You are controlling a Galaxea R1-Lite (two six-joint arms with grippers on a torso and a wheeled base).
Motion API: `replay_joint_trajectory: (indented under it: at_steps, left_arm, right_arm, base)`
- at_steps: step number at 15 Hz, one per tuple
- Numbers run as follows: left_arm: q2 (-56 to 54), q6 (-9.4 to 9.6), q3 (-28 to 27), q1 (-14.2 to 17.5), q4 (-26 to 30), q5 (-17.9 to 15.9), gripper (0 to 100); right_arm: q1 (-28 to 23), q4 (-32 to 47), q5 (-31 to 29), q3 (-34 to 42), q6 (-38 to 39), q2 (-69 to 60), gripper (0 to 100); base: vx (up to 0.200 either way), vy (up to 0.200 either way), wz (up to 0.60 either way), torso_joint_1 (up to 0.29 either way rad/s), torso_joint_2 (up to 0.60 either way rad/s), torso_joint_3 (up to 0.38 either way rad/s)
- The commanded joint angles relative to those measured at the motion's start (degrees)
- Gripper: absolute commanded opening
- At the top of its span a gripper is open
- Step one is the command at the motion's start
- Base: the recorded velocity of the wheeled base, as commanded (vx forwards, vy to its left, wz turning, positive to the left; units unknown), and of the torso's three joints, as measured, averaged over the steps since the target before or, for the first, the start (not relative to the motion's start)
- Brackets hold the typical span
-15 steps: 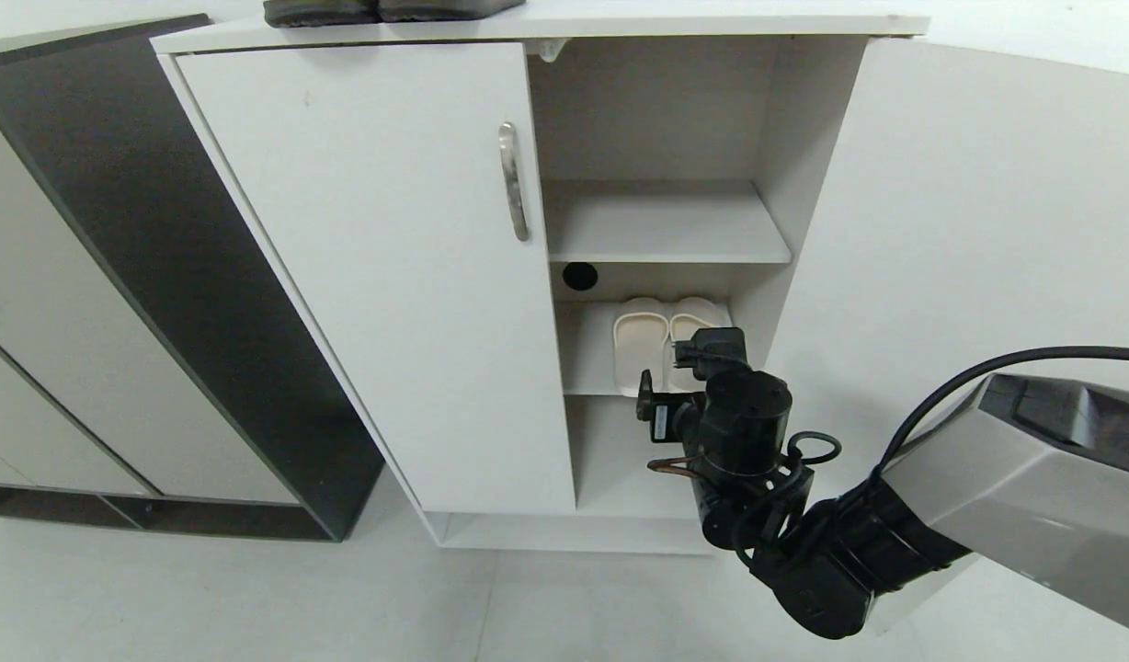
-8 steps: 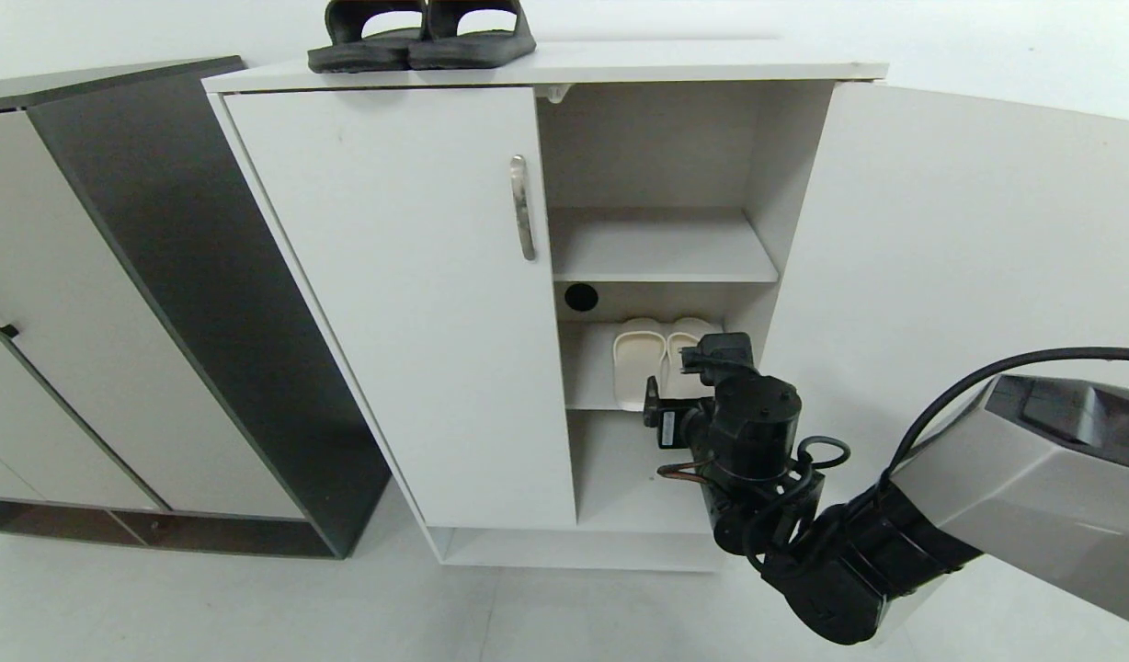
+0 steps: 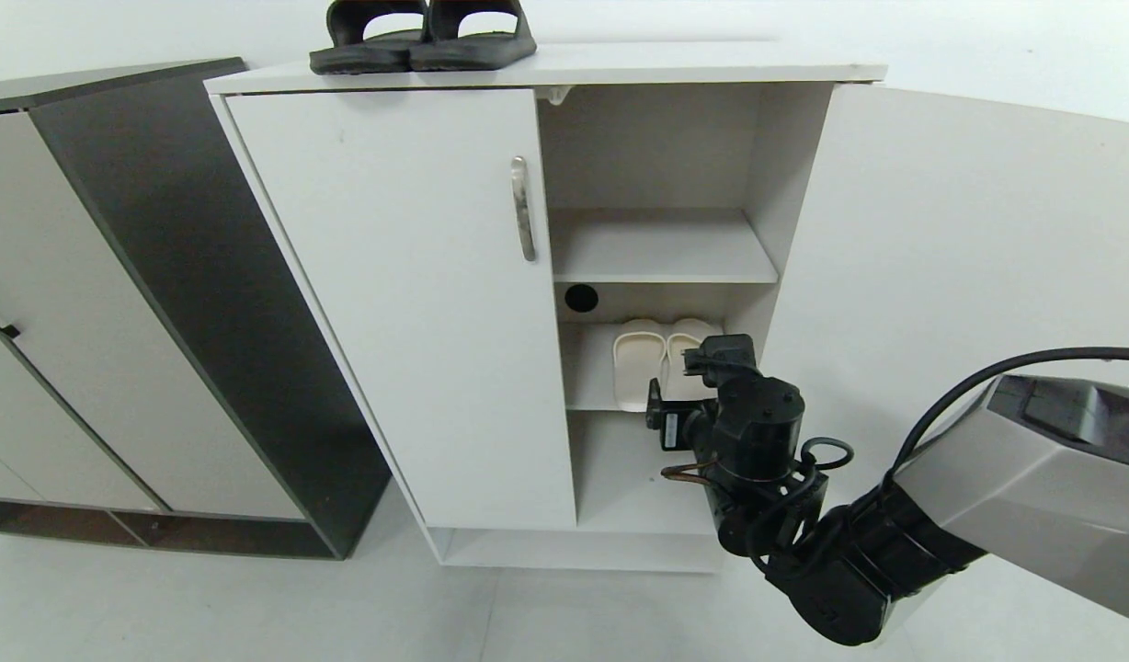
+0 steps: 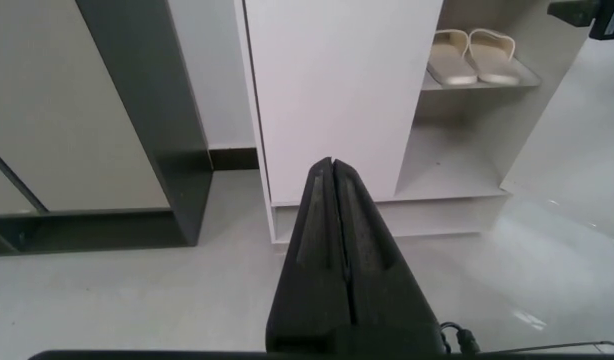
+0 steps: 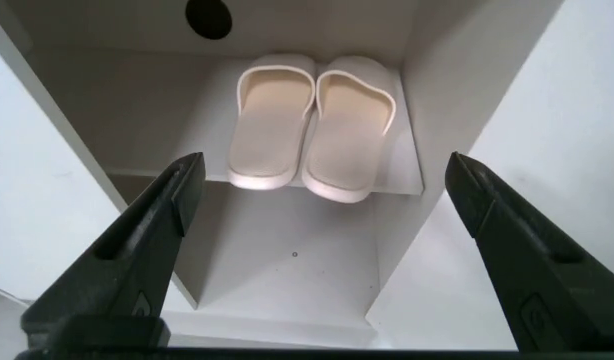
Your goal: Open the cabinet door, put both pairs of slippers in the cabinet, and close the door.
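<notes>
The white cabinet [image 3: 546, 69] has its right door [image 3: 951, 257] swung open and its left door [image 3: 408, 294] closed. A cream pair of slippers [image 3: 655, 354] lies side by side on the middle shelf, toes inward; the right wrist view shows the cream slippers [image 5: 312, 120] too. My right gripper [image 3: 707, 368] hangs open just in front of that shelf, apart from the pair, its fingers [image 5: 167, 210] spread wide. A black pair of slippers [image 3: 424, 37] rests on the cabinet top, above the closed door. My left gripper [image 4: 332, 168] is shut on nothing, low over the floor facing the cabinet.
A dark grey cabinet [image 3: 160, 276] stands close on the left. The closed door carries a metal handle [image 3: 522, 209]. Inside are an upper shelf [image 3: 661, 248] and a bottom compartment [image 3: 633, 469]. Pale floor [image 3: 252, 607] lies in front.
The head camera has shifted, bringing the cabinet top and the black slippers into the picture. The right gripper stays open in front of the middle shelf.
</notes>
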Motion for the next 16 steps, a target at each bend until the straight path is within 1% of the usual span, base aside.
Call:
replay_joint_trajectory:
  at_steps: [1,9,13,16]
  left_arm:
    - [0.09,0.04,0.00,0.00,-0.01,0.00,0]
    - [0.09,0.04,0.00,0.00,-0.01,0.00,0]
    - [0.09,0.04,0.00,0.00,-0.01,0.00,0]
    - [0.09,0.04,0.00,0.00,-0.01,0.00,0]
  right_arm:
    - [0.03,-0.04,0.01,0.00,0.02,0.13,100]
    - [0.03,-0.13,-0.08,0.17,0.02,0.31,100]
    - [0.03,-4.08,1.77,1.84,-0.33,0.22,100]
    - [0.03,-4.43,2.47,3.25,-0.86,0.22,100]
  base:
    - [0.000,0.200,0.00,0.007,0.00,0.002]
    - [0.000,0.200,0.00,0.005,0.00,0.004]
    - [0.000,0.200,0.00,0.005,0.00,0.007]
    - [0.000,0.200,0.00,0.001,0.00,-0.001]
